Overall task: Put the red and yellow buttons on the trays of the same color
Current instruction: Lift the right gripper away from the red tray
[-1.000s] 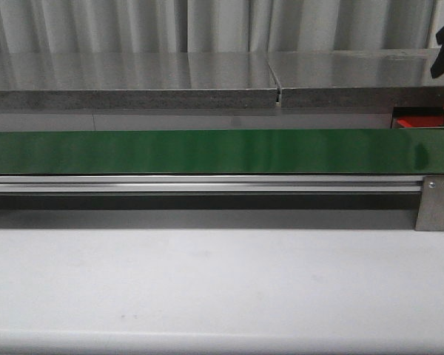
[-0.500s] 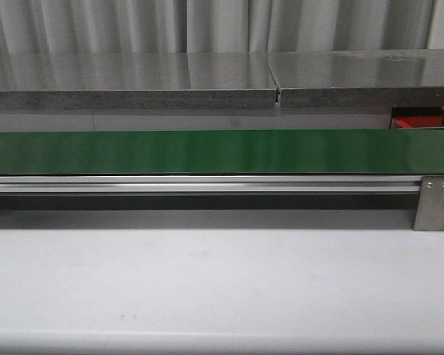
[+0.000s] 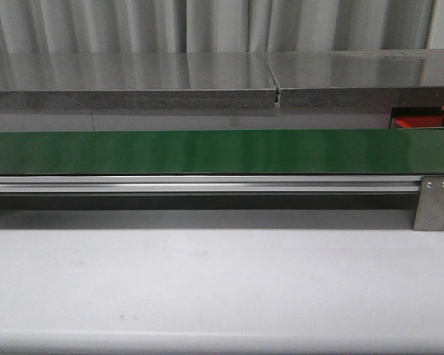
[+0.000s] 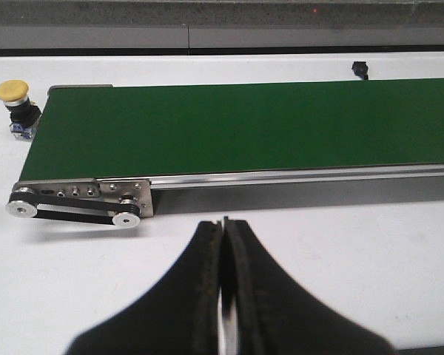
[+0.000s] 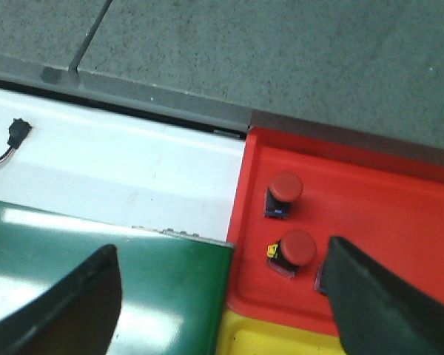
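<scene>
White tabletop carries a long green conveyor belt (image 3: 207, 151) running left to right. Past the belt's right end sits a red tray (image 5: 399, 222) holding two red buttons (image 5: 286, 186) (image 5: 297, 248), near each other and apart from the tray walls. A yellow tray (image 5: 274, 342) edge borders it. A yellow button (image 4: 12, 91) stands beside the belt's other end. The left gripper (image 4: 223, 225) is clenched, empty. The right gripper (image 5: 222, 296) is spread wide above the tray edge, holding nothing.

You've got bare belt (image 4: 244, 122) along its whole length, nothing standing on it. Off its end, a yellow button (image 4: 12, 90) stands just beside. Red tray (image 5: 399, 207): two red buttons (image 5: 285, 186) block the belt-side part.
</scene>
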Robot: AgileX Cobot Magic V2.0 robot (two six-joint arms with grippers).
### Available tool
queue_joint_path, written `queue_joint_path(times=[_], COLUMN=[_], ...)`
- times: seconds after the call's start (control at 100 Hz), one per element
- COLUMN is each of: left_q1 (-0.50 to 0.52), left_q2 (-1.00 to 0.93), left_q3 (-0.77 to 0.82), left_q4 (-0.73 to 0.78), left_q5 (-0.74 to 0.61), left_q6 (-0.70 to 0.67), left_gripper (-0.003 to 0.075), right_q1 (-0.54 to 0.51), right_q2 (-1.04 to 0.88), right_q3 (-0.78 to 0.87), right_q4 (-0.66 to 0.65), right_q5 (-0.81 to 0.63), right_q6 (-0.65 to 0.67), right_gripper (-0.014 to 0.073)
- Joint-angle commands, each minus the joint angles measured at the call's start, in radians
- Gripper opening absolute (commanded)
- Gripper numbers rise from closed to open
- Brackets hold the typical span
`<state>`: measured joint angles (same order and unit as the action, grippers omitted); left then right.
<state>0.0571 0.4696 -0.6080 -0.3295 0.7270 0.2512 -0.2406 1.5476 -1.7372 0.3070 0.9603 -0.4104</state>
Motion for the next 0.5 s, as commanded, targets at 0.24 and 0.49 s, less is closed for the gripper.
queue_joint_path(times=[0.24, 0.49], left_q1=[-0.009, -0.009], left_q2=[0.003, 0.003], left_q3=[-0.024, -0.024], left_q4=[-0.023, -0.023], left_q5=[-0.066, -0.066], left_q6=[-0.002, -0.002], left_gripper=[-0.002, -0.002], right_q1=[0.0, 0.0], right_q2=[-0.446, -0.654], right_q3=[0.569, 0.852], right_q4=[0.021, 0.059], right_q5=[-0.317, -0.304], right_q6=[-0.051, -0.095], right_gripper=[0.0566, 0.0566])
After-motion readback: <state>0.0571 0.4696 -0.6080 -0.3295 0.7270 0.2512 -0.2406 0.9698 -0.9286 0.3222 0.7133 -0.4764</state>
